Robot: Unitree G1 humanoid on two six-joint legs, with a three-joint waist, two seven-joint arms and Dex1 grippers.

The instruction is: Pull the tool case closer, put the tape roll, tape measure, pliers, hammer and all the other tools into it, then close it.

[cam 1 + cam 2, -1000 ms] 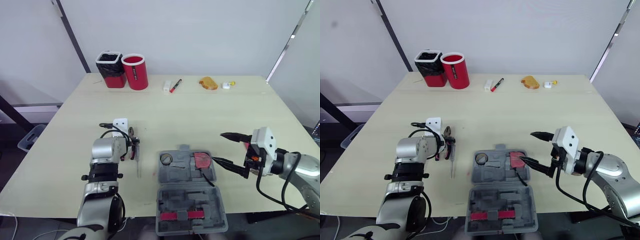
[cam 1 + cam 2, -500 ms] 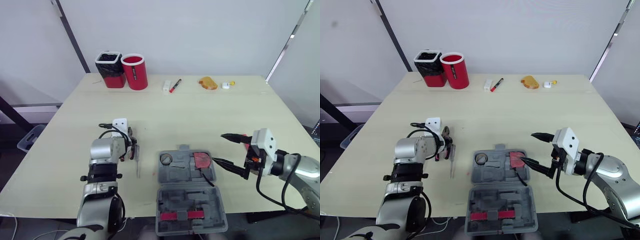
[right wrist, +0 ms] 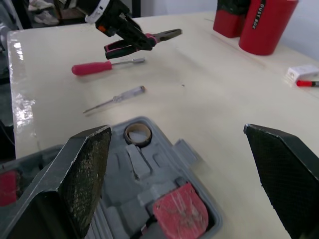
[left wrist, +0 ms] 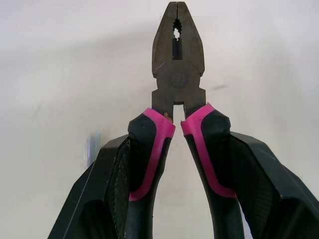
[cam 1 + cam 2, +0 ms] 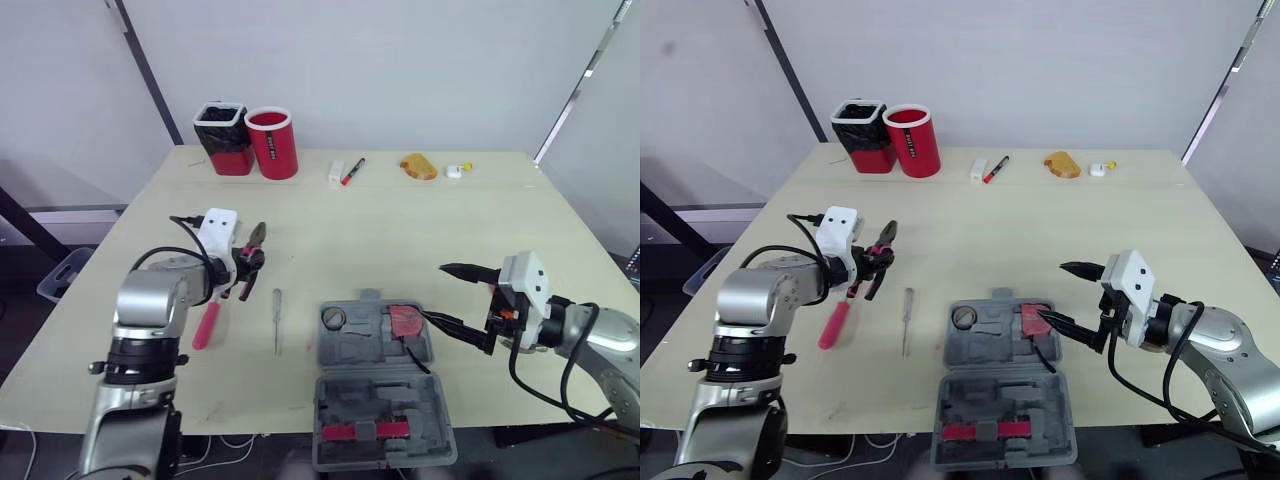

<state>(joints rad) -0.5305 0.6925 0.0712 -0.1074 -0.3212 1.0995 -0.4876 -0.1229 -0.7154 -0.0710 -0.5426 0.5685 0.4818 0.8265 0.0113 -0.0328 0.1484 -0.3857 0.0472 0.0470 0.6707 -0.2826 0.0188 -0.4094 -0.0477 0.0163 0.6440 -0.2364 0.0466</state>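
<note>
Black pliers with pink grips point(image 4: 177, 74) are now off the bench, clamped by their grips in the left tool point(image 5: 240, 276), nose pointing away from the wrist. A second ago they lay on the cream bench point(image 5: 400, 230) under that tool. The arm has since lifted, well apart from the case.

- Grey plastic tool case point(image 5: 365, 400): open at the near edge, same spot as before.
- Already inside: brown tape roll point(image 5: 333, 318) and red tape measure point(image 5: 405, 320), each in an upper-half pocket.
- Right tool point(image 5: 440, 293): spread wide, empty, just beside the case's right side, barely moved.
- Left on the bench: red-handled screwdriver point(image 5: 205, 326) under the left arm, and thin clear-handled screwdriver point(image 5: 277, 322) between it and the case.
- Far edge: red cylinder cup point(image 5: 272, 143), not a task item.

Judgement: the pliers pick is done and the carry to the case comes next. Two screwdrivers remain, and the lid is not yet closed.
</note>
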